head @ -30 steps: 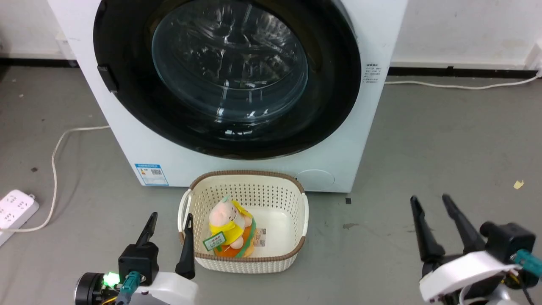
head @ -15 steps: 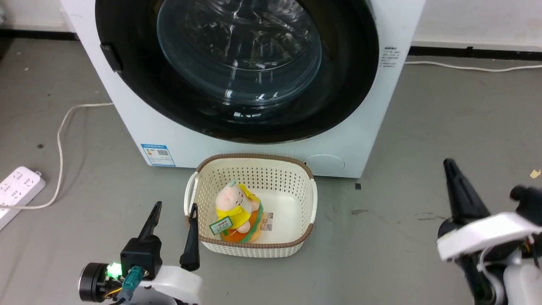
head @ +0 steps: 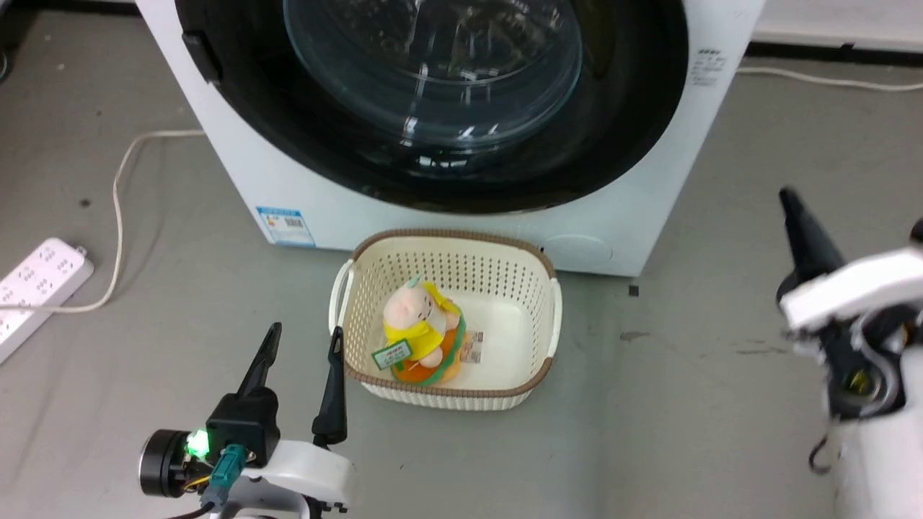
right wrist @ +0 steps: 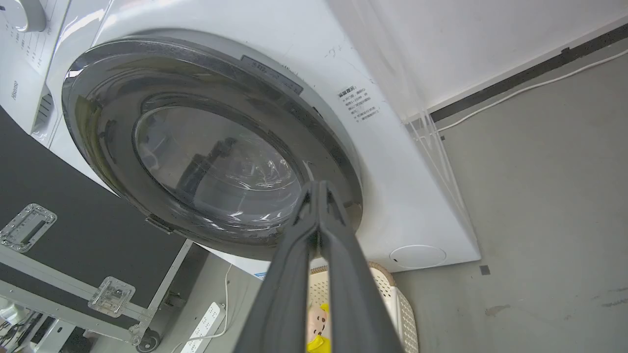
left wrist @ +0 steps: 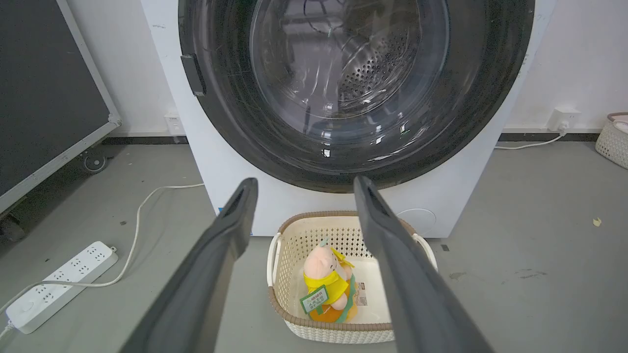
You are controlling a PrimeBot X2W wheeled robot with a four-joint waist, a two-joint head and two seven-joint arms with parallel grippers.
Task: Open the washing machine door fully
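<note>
Door shut, right jaws pinched to a point

The door [head: 433, 94] sat flush in the washer [head: 620, 231] at the far side, its latch tab [head: 200, 56] on the left rim. The right jaws were pressed together and empty, pointing at the door's lower rim, probably to hook an edge. The left jaws stood wide, idle beside the near basket [head: 551, 317].

Lit brightly and evenly from overhead. Casts only faint, soft shadows on the floor [head: 685, 432] by the basket [head: 447, 234]. Glints white across the door [head: 433, 94] glass. Blurs slightly at the right fingers [head: 807, 238] in the head view. Bows straight lines toward wrist-view edges; softens the near left fingers [left wrist: 206, 274].
</note>
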